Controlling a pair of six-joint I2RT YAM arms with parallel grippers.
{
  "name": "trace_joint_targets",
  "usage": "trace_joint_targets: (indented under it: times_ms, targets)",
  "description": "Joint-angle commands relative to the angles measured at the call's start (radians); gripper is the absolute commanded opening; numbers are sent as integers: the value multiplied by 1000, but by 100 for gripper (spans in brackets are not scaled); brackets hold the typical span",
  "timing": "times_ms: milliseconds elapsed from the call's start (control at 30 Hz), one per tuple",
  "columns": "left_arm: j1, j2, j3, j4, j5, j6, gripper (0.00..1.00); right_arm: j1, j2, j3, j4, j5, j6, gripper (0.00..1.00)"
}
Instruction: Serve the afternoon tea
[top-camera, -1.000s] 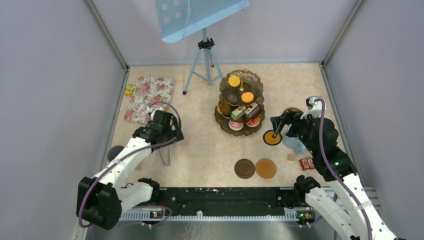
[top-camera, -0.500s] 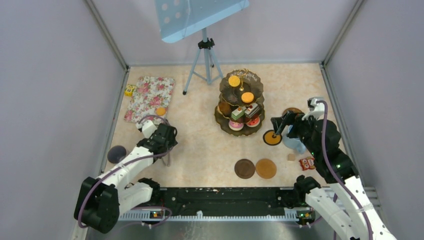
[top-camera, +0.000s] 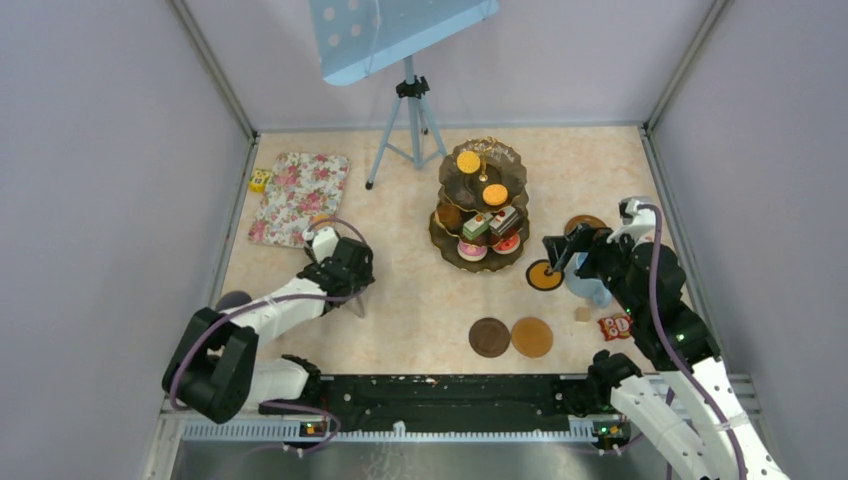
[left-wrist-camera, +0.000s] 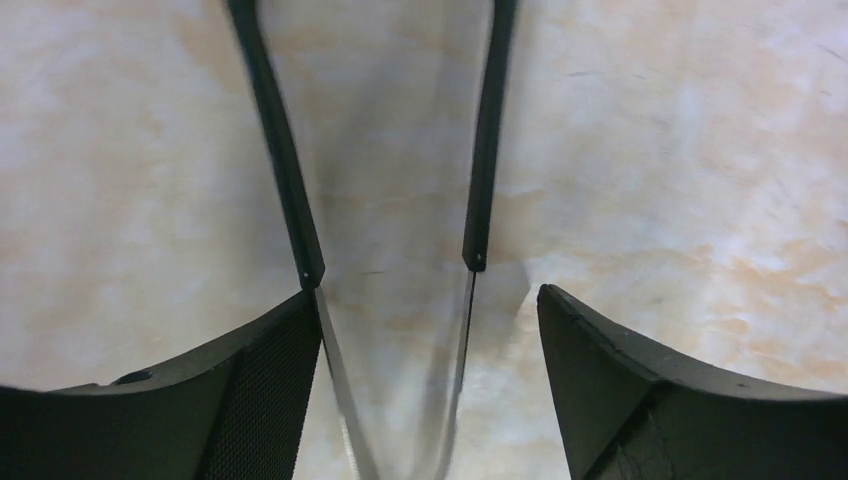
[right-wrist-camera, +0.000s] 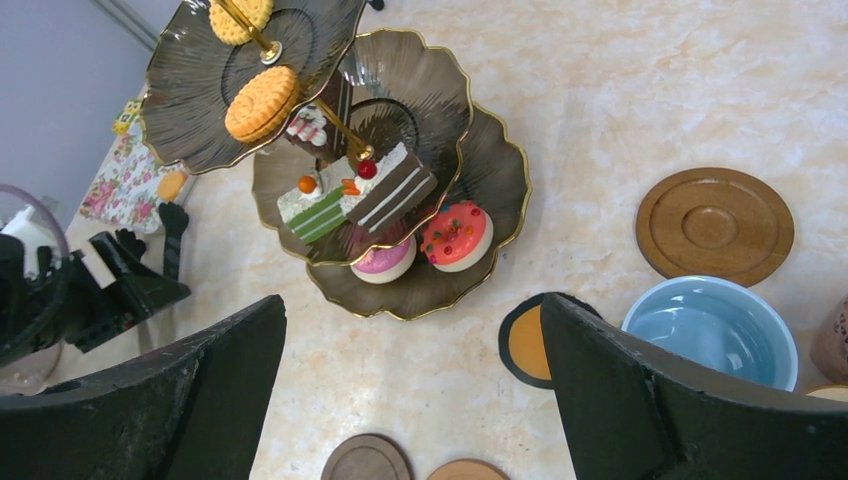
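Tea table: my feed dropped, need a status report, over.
Left gripper open, astride the tongs. Right gripper open, empty, beside the stand. Cake stand loaded, no gripper on it. Nothing seen in the way.

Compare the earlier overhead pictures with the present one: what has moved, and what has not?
The left pincer came down to the table near the floral mat; it now straddles the black tongs, open. Nothing was visibly gripped. The right pincer, the stand and the coasters stayed put.
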Motion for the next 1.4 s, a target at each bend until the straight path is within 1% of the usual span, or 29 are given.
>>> trace_joint_targets:
  times_ms: [0, 100, 200, 267, 367, 433, 500, 567, 700, 767, 833, 933, 1000, 1067, 1167, 1267, 1367]
  targets:
    - [-85, 119, 64, 67, 38, -26, 82, 12, -12, 12, 13, -15, 25, 95]
    - [-120, 164, 73, 51, -32, -88, 81, 11, -14, 14, 9, -17, 29, 95]
    - [-125, 196, 40, 64, -92, -150, 84, 11, -16, 16, 9, -21, 31, 95]
    - [-135, 222, 37, 56, -125, -176, 84, 11, -14, 17, 11, -26, 28, 95]
    - [-163, 262, 46, 48, -177, -221, 77, 12, -9, 19, 10, -33, 21, 95]
    - [-170, 286, 52, 49, -183, -251, 76, 12, -8, 17, 15, -35, 21, 95]
    - [-172, 325, 64, 50, -188, -266, 72, 11, -7, 17, 19, -41, 22, 95]
    - [-176, 356, 89, 27, -199, -294, 72, 11, -6, 18, 19, -40, 20, 95]
    - [-179, 369, 115, -10, -216, -306, 66, 12, -17, 18, 9, -29, 13, 95]
    - [-194, 344, 133, -72, -242, -315, 64, 11, -22, 20, 3, -23, 6, 95]
    - [-206, 299, 141, -127, -254, -309, 59, 12, -25, 21, -4, -16, 0, 95]
    - [-210, 189, 124, -161, -227, -274, 50, 12, -32, 13, -1, -7, -3, 95]
    - [-210, 95, 105, -170, -205, -256, 47, 12, -31, 2, 11, -9, -1, 95]
    - [-210, 25, 110, -210, -195, -248, 46, 12, -28, -5, 20, -16, 2, 95]
    - [-211, -55, 153, -313, -190, -227, 46, 11, -22, -5, 27, -19, 0, 95]
    - [-210, -103, 229, -406, -171, -159, 46, 11, -23, -4, 22, -13, -7, 95]
    - [-197, -136, 314, -481, -144, -50, 47, 11, -22, -4, 19, -5, -12, 95]
